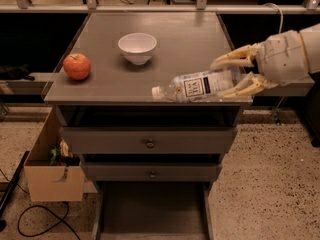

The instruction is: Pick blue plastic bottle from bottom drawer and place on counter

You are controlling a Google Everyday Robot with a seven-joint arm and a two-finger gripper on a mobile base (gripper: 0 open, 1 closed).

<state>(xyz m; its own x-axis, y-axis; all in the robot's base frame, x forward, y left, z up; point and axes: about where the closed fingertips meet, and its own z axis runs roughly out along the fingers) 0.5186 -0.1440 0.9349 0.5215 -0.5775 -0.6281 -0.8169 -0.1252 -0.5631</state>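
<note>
Bottle (200, 85) is sideways at the tabletop's (190, 34) 4 o'clock corner, cap pointing to 9 o'clock, low over the front edge; contact with the surface is unclear. Gripper (220, 81) reaches in from 3 o'clock, clamped round the bottle's base end, probably to lay it flat. Bowl (137, 47) at 10 o'clock and apple (76, 66) at 9 o'clock sit well apart. Bottom drawer (150, 209) is open at 6 o'clock.
</note>
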